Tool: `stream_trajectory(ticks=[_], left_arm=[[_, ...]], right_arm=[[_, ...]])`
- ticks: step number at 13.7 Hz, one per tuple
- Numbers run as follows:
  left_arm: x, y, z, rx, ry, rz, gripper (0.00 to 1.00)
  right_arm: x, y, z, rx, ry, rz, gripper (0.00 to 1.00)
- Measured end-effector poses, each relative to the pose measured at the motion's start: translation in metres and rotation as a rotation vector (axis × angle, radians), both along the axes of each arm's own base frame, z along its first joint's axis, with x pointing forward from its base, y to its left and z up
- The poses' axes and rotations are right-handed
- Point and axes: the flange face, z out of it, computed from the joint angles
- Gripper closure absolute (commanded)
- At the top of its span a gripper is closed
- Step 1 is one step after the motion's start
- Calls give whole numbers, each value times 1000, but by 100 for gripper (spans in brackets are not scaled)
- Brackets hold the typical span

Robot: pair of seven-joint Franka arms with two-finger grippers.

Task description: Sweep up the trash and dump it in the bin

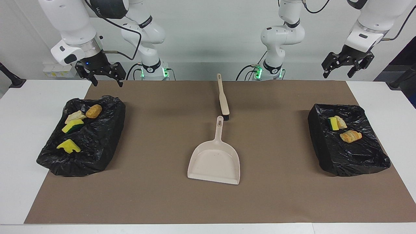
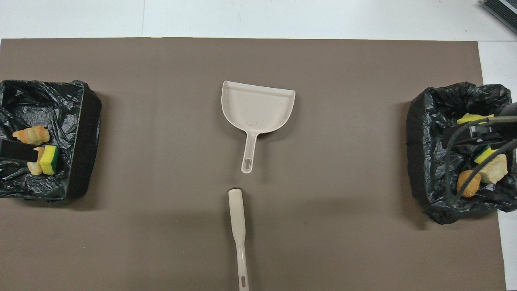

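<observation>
All the trash lies in two black-lined bins. The bin [image 1: 97, 143] at the right arm's end holds a brown bun [image 1: 93, 110], a pale beige chunk [image 1: 74, 116] and two yellow sponge pieces [image 1: 73, 125]. The bin [image 1: 325, 146] at the left arm's end holds a green-backed sponge [image 1: 332, 123] and two golden pastries [image 1: 350, 136]. My right gripper [image 1: 108, 84] hangs open and empty over the robots' edge of its bin. My left gripper [image 1: 338, 75] is raised, open and empty, above the table's edge near its bin.
A beige dustpan [image 1: 214, 162] lies mid-mat, its handle pointing toward the robots. The beige brush [image 1: 223, 99] with black bristles lies in line with it, nearer to the robots. A brown mat [image 1: 162, 195] covers the white table.
</observation>
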Motion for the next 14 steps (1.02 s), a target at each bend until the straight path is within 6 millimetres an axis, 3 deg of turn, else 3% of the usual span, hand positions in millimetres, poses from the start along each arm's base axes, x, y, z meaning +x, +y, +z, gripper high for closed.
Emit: stream_trajectory(ticks=[14], left_arm=[[0, -15, 0, 2, 1, -26, 0]], right_arm=[[0, -1, 0, -1, 0, -2, 0]])
